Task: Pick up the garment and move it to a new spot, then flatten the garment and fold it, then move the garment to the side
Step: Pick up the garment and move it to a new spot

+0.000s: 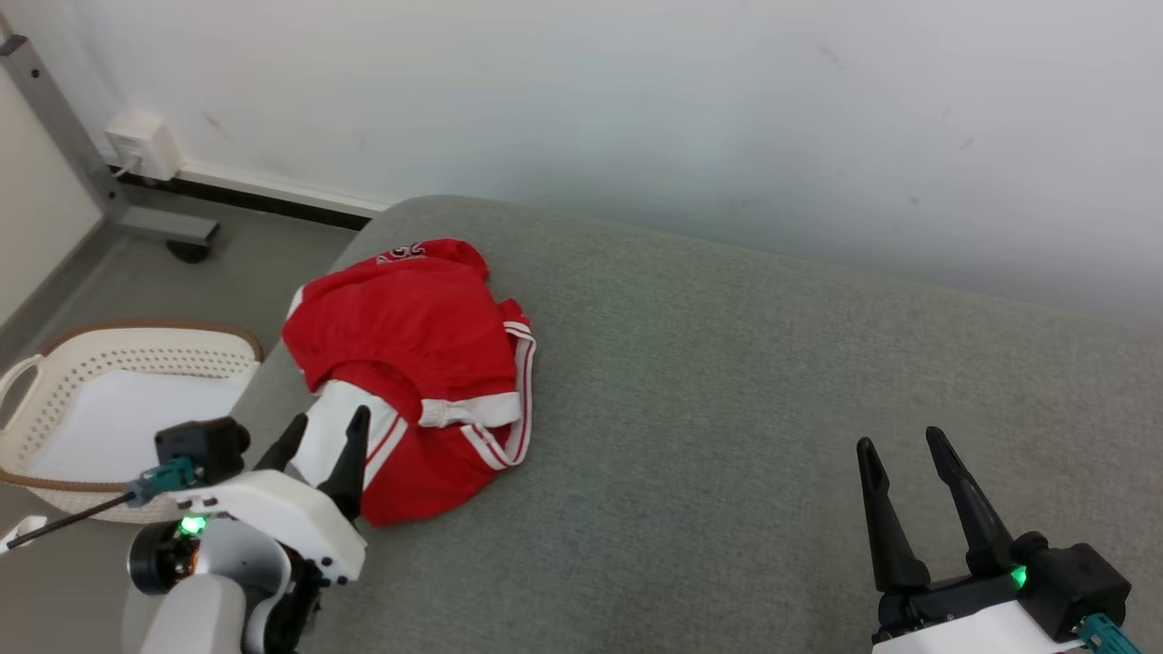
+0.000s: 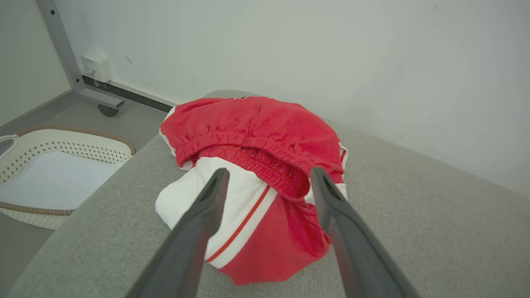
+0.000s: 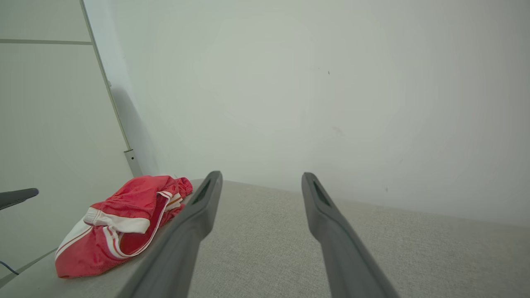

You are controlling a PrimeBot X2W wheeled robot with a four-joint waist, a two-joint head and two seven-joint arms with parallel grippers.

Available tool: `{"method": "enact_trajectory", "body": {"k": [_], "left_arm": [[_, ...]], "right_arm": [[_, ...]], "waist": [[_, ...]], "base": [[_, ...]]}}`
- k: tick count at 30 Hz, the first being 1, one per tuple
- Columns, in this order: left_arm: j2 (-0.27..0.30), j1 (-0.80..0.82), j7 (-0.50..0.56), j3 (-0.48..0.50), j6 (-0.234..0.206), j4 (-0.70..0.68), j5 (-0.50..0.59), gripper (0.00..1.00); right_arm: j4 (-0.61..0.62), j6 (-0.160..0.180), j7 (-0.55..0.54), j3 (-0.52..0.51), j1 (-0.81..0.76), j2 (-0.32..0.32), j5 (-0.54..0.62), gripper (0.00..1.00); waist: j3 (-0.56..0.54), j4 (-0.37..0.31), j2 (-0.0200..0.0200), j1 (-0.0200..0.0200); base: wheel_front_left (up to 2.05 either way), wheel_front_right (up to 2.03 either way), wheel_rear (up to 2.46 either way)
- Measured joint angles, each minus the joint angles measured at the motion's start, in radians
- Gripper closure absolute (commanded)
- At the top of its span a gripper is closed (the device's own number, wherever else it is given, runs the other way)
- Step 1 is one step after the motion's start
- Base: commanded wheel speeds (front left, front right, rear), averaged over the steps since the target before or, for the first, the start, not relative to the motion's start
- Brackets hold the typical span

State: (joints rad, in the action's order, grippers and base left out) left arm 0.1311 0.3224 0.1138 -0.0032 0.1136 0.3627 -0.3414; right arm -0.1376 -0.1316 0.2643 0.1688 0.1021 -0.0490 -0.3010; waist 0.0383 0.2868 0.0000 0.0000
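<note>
Now my left fingers (image 1: 350, 459) stand spread wide, poised over the near white hem of the crumpled red-and-white fabric shorts (image 1: 409, 327) at the grey upholstered surface's (image 1: 727, 381) left edge, ready to pinch; my right fingers (image 1: 886, 522), likewise apart, wait well clear.

Plain white wall (image 1: 727, 109) behind a wide grey fabric surface (image 1: 727, 409), under soft, even light.
On my left I see grey floor (image 1: 182, 291) and a dark strip (image 1: 254, 202) along the foot of the wall. A small white box (image 1: 141, 143) sits on the wall there, next to a slanting grey metal post (image 1: 54, 118). A cream perforated basket (image 1: 136, 338) with a brown rim stands on the floor just beside the fabric surface.
</note>
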Motion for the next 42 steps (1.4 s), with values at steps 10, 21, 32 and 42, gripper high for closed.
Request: {"method": "enact_trajectory", "body": {"k": [10,21,32,42], "left_arm": [[0.035,0.089,0.030,-0.020,0.011,0.121,-0.092,0.00],[0.072,0.122,-0.001,-0.045,0.014,0.217,-0.122,1.00],[0.119,0.137,0.001,-0.085,0.014,0.165,-0.123,1.00],[0.163,0.323,0.162,-0.162,0.015,-0.055,-0.122,1.00]], "right_arm": [[0.009,0.000,0.000,-0.009,0.038,-0.004,0.003,0.00],[0.007,0.000,0.000,-0.012,0.048,-0.004,-0.002,0.00],[-0.001,0.000,0.000,-0.020,0.026,-0.002,-0.011,0.00],[0.003,0.000,0.000,-0.030,0.017,-0.001,-0.035,0.00]], "waist": [[0.078,-0.128,0.0000,0.0001],[0.117,-0.231,0.0000,0.0002],[0.040,-0.229,0.0000,0.0001],[-0.001,-0.263,0.0000,0.0000]], "base": [[0.00,0.00,0.00],[0.00,0.00,0.00],[0.00,0.00,0.00],[0.00,0.00,0.00]]}}
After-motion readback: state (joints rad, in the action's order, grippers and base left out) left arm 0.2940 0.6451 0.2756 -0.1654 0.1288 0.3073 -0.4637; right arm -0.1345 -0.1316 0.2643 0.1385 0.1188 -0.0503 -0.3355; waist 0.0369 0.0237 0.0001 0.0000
